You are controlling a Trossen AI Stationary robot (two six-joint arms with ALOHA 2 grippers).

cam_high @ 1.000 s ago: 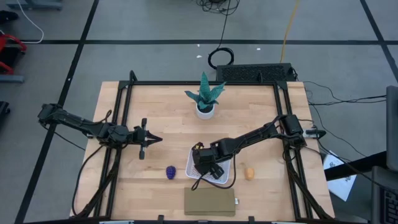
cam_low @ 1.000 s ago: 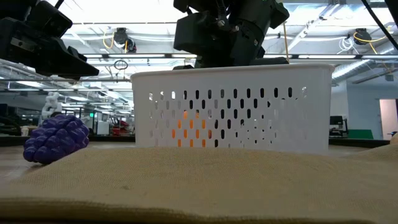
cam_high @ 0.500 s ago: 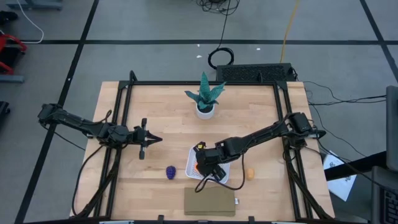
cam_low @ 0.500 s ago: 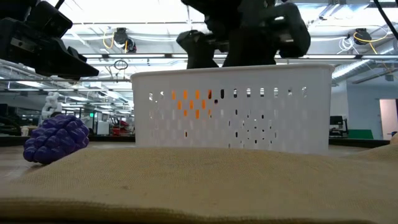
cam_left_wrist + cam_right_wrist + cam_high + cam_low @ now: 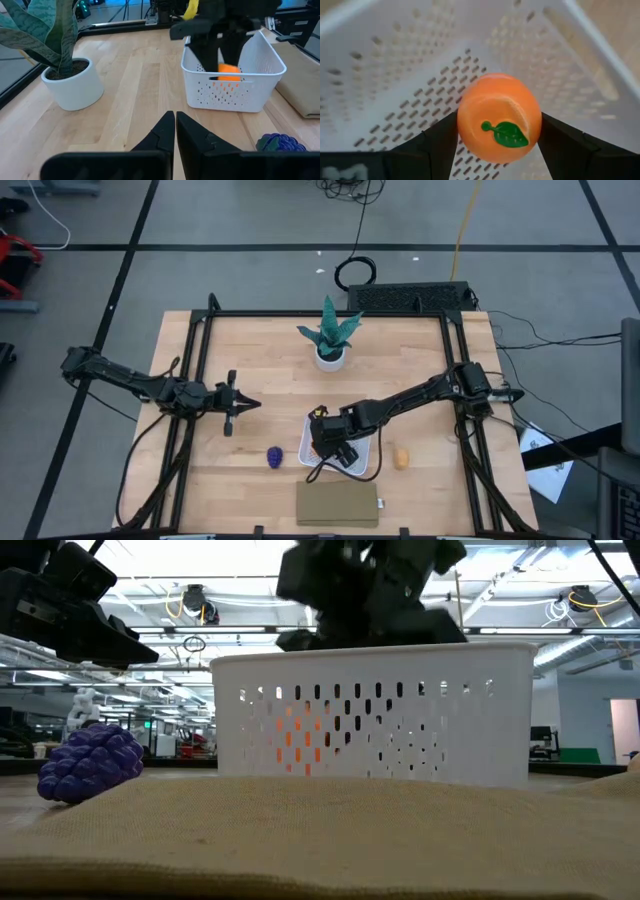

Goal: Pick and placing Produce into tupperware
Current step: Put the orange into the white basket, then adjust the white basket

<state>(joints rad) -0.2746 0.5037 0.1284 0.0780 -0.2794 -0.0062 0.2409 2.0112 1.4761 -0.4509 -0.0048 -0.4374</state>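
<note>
Right gripper [image 5: 499,131] holds the toy orange [image 5: 499,117] inside the white perforated tupperware [image 5: 235,75]

Its two fingers are closed on either side of the orange, which bears a green leaf mark and hangs just above the container's dotted floor. The purple bumpy piece [image 5: 275,457] lies on the table to the left of this gripper, outside the container; the tan-yellow oval [image 5: 401,458] lies on its other side, also outside. The left gripper [image 5: 243,404] waits well apart over the table's left half, fingers pressed together and empty

Tupperware [image 5: 340,448] between bumpy piece [image 5: 275,457] left, oval piece [image 5: 401,458] right
</note>
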